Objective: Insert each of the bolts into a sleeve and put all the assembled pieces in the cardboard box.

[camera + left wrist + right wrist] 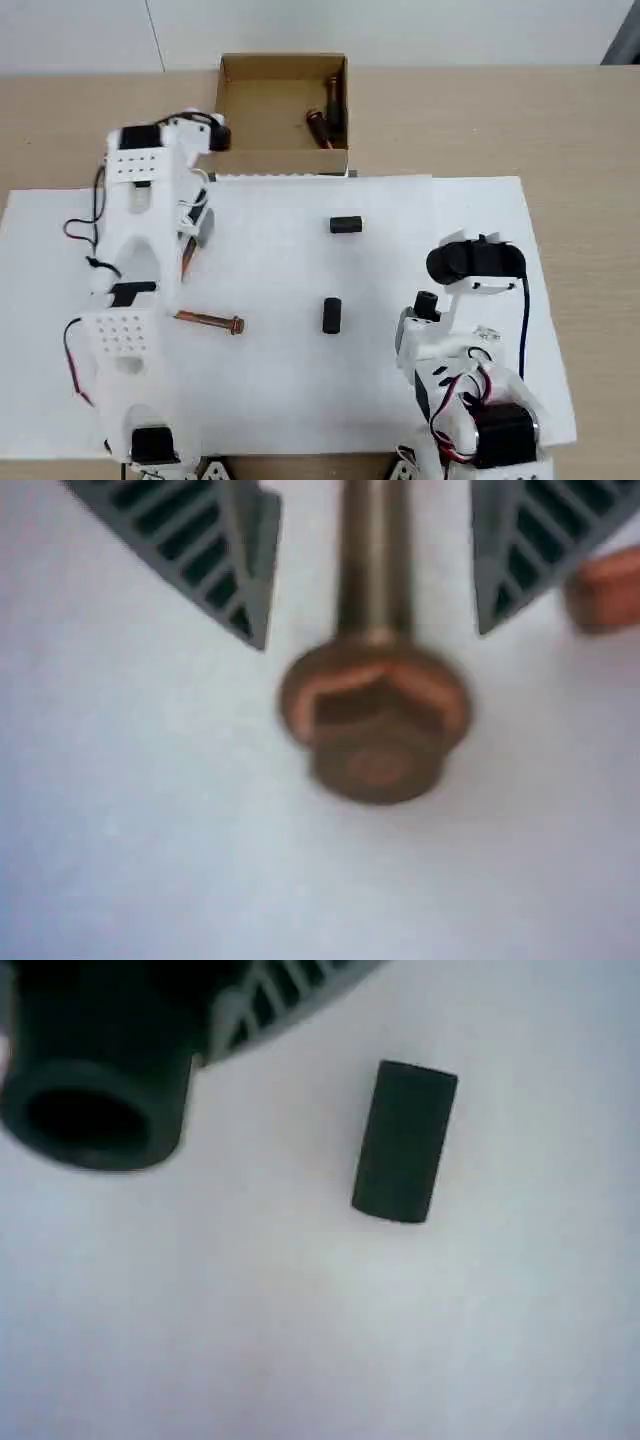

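My left pincer [370, 635] gapes wide, straddling the bolt [375, 720] lying on the white sheet [150, 830], no grip. My right pincer [427, 308] seems clamped on a sleeve [95, 1110]. Step: bolt pickup. Next, probably: close on the shank, lift, line up with the bore.

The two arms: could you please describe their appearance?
Both the left arm and right arm have white shells, black motors and loose red and black wires; the left's panels show hole grids. The left claw has dark grey ribbed fingers.
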You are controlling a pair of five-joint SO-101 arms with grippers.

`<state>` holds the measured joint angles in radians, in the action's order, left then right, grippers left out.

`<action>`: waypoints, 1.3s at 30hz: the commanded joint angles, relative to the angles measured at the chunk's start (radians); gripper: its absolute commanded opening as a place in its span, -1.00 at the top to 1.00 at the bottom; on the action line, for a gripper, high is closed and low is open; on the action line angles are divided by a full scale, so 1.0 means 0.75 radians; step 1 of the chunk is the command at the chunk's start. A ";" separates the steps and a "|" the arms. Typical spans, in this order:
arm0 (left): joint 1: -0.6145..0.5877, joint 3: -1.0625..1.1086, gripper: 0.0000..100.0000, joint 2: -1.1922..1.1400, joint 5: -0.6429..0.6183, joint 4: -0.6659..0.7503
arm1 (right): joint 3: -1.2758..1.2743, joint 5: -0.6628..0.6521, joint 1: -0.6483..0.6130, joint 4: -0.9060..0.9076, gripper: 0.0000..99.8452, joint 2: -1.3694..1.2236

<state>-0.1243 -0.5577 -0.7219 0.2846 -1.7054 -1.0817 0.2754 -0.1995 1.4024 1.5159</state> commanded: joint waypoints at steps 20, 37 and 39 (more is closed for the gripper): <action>0.057 -0.179 0.99 0.125 0.000 -0.063 | 0.098 -0.014 -0.001 -0.028 0.99 0.009; 0.227 0.406 0.99 1.111 -0.035 -0.047 | 0.319 -0.192 0.001 0.152 0.99 0.011; 0.217 0.502 0.99 1.205 -0.035 0.004 | 0.319 -0.203 0.003 0.150 0.99 0.011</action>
<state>0.0414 -0.2493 0.0407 0.2647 -1.7300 -0.8899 0.1450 -0.2010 1.5159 1.5267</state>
